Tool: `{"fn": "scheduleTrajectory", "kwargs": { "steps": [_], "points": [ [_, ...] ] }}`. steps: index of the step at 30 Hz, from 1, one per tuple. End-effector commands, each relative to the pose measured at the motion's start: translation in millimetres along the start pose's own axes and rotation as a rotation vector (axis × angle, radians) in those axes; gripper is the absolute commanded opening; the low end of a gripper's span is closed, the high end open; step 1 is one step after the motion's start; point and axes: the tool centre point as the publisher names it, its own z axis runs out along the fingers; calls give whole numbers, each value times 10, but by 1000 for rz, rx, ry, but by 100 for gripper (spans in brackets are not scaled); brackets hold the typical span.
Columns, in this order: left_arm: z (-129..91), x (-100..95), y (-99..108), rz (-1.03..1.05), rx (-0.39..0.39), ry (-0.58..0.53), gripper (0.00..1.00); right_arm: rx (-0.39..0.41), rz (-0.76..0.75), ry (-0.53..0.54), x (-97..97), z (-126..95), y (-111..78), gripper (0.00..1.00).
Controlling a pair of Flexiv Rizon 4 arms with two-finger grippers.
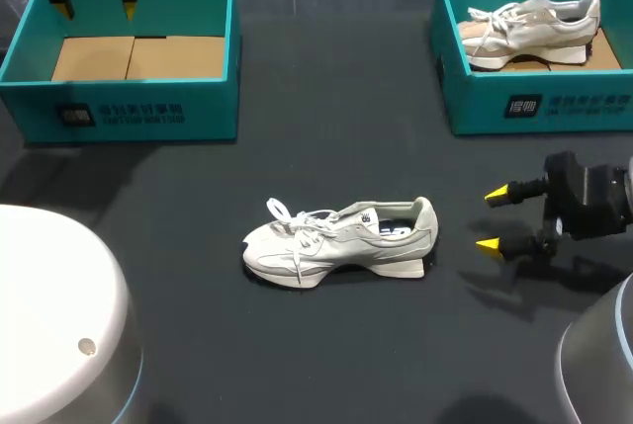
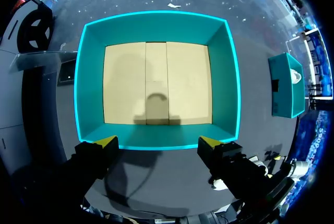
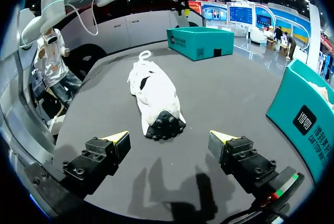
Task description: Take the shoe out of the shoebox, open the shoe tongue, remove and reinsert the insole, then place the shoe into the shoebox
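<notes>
Tread of shoe (image 3: 156, 96) shows only from right wrist; both jaws spread.

The table (image 1: 326, 118) is dark, almost black, with a flat matt top. Three things lie directly on it. The left box (image 1: 129, 113) stands at the far left: teal, open at the top, with a bare cardboard floor and print on its near wall. The right box (image 1: 539, 103) stands at the far right: the same teal, also open, also with print on its near wall. The two are well apart. The shoe (image 1: 336, 241) stands on its sole around the middle of the table, nearer than both boxes and well apart from each. It is pale grey-white, toe to the left, heel to the right, laces loose.
</notes>
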Motion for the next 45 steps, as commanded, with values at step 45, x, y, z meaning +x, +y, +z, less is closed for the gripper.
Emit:
{"fn": "scheduleTrajectory", "kwargs": {
  "steps": [45],
  "points": [
    [-6, -1, -1, 0, -1, 0, 100, -147, -112, 93, -117, 549, -169, 100]
  ]
}}
